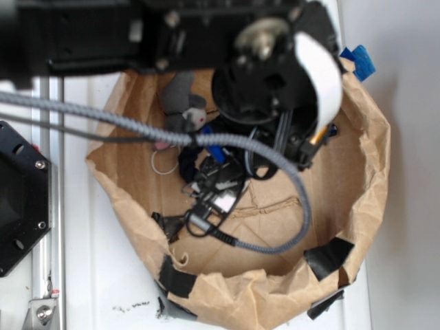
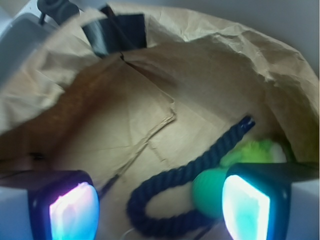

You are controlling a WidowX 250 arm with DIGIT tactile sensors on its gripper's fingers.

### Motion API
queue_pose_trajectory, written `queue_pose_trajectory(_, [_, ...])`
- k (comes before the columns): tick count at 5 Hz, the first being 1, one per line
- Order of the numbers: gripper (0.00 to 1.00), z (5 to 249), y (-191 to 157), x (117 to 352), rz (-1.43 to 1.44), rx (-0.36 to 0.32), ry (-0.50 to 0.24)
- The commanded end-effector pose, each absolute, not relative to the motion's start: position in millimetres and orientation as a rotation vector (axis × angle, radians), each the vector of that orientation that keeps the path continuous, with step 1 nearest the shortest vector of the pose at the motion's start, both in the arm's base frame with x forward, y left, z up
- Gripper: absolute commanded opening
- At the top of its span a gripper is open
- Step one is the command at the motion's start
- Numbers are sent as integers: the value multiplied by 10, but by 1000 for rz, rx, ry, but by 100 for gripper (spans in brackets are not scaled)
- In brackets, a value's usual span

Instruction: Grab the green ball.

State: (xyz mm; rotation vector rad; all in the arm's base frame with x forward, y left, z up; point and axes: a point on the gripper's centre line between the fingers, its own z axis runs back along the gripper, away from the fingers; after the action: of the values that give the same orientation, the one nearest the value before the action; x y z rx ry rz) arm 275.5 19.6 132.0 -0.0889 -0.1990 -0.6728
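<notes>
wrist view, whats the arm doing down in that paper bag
The robot's gripper is lowered into a crumpled brown paper bag, jaws open with a wide gap between its two glowing pads. A smooth round mint-green ball lies on the bag floor right by the right-hand pad, beside a dark blue twisted rope and a fuzzy lime-green plush toy. Nothing is gripped yet. The exterior view shows the arm over the bag, hiding the ball.

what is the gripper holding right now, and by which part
Nothing. In the wrist view the gripper is open, with a dark blue rope between its pads; the smooth mint-green ball lies beside the right pad, ungrasped.
</notes>
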Motion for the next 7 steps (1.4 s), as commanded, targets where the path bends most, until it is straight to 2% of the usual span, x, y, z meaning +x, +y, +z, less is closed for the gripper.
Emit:
queue_pose_trajectory(1, [100,1269,372,2778,-662,-22,-218])
queue_pose_trajectory(4, [100,1160,584,2907,-615,41,-209])
queue_pose_trajectory(5, [100,1046,556,2978,-612,11,-224])
queue_pose_trajectory(6, [100,862,569,3038,-651,1,-204])
queue_pose_trajectory(7, [100,747,580,3023,-662,40,-177])
